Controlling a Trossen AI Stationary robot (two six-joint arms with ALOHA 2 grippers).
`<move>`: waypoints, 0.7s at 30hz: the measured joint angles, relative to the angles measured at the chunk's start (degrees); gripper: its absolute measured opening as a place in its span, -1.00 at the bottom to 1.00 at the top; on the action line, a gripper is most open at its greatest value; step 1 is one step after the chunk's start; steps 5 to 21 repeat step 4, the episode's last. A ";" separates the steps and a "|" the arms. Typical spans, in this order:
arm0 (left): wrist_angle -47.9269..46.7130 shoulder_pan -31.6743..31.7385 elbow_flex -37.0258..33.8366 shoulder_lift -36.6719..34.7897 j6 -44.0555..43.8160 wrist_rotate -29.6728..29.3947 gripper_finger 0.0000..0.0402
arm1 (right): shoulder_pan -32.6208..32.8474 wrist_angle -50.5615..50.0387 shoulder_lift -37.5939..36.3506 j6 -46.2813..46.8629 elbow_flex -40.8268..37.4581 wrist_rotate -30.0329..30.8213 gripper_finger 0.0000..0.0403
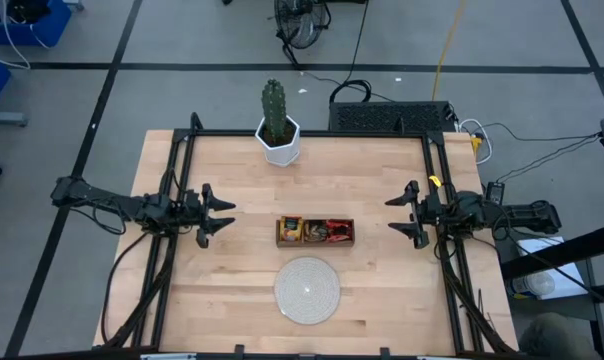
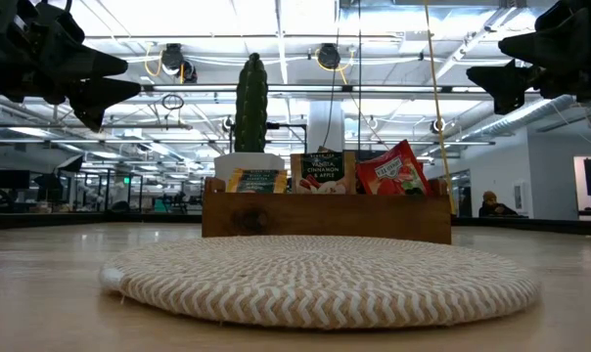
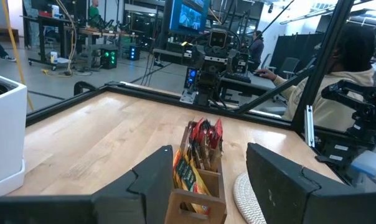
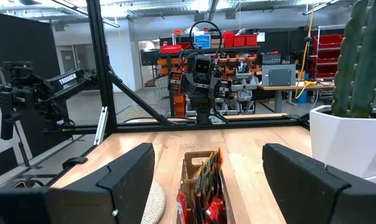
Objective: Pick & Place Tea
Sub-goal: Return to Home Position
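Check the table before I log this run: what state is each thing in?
Tea bags: standing in the tray.
Tray: upright, filled.
Mat: flat, nothing on it.
Cactus: upright in its pot.
Left gripper: open, holding nothing.
Right gripper: open, holding nothing.

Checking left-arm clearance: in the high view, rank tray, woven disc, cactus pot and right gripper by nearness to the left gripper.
1. wooden tray, table centre.
2. cactus pot, back edge, and woven disc, front: too close to call.
3. right gripper, opposite side.
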 joint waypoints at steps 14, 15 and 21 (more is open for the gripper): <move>0.00 0.00 0.00 0.02 0.01 0.00 0.02 | 0.00 0.01 -0.02 0.00 0.01 0.00 0.38; 0.00 0.00 0.00 0.02 0.01 0.00 0.02 | 0.00 0.01 -0.02 0.00 0.01 0.00 0.38; 0.00 0.00 0.00 0.02 0.01 0.00 0.02 | 0.00 0.01 -0.02 0.00 0.01 0.00 0.38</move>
